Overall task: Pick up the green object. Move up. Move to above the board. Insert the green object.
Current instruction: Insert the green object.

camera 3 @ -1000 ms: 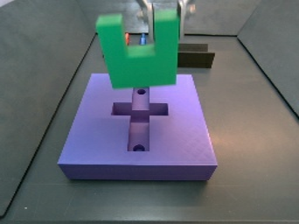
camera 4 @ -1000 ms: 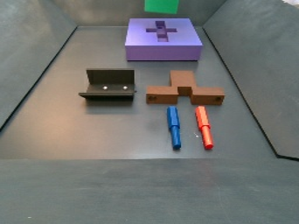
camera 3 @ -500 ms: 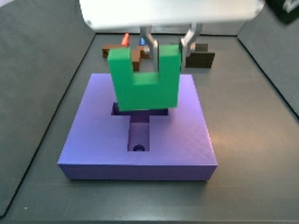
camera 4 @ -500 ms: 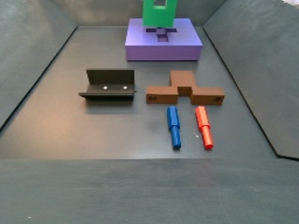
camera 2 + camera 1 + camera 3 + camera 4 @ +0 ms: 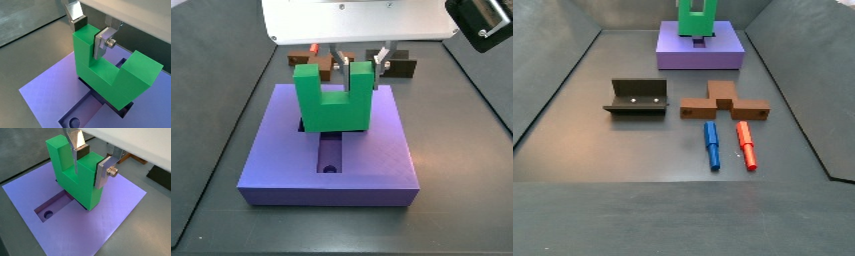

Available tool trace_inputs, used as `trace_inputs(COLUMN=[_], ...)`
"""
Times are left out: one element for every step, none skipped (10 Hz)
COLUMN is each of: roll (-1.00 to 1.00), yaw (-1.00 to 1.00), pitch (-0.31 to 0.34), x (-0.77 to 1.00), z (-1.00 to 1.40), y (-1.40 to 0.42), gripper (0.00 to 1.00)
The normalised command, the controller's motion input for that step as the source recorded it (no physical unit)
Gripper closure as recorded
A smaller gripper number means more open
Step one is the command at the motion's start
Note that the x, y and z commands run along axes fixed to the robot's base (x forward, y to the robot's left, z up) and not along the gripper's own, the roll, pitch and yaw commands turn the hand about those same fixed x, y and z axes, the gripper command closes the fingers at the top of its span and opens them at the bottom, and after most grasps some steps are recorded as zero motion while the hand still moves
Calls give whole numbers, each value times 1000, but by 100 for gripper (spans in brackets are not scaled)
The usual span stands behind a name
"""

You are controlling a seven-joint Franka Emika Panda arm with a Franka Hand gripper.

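Note:
The green object [image 5: 334, 100] is a bright green U-shaped block standing prongs-up on the board [image 5: 372, 165], a purple slab. Its base sits at the cross-shaped recess, hiding most of the cross; in a wrist view a dark gap shows under one edge of the green object [image 5: 100, 65]. My gripper [image 5: 360, 62] comes down from above and is shut on one prong. In both wrist views the silver fingers [image 5: 105, 172] clamp that prong of the green object [image 5: 77, 178] from both sides. The slot with one round hole [image 5: 47, 214] stays visible on the board [image 5: 120, 213].
In a side view, nearer than the board [image 5: 680, 55] lie the fixture [image 5: 636, 97], a red-brown notched block [image 5: 723, 102], a blue peg [image 5: 711, 145] and a red peg [image 5: 746, 145]. A dark block [image 5: 401, 68] sits behind the board. Sloped grey walls enclose the floor.
The gripper has come down with the green object, from hanging above the board to its base at the cross recess. Nothing else has moved.

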Motion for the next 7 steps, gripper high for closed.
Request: trace_inputs(roll=[0,9,6,11,9,9,0], yaw=[-37,-97,-137,-160,-171,-180,-154], pitch=[13,30,46,53,64,11,0], x=[0,-26,-46,-26,0,-43,-51], z=[-134,-131,-120,-103,0,-91,-137], y=[69,137,206,217,131,40,0], gripper=[100,100,100,100,100,100,100])
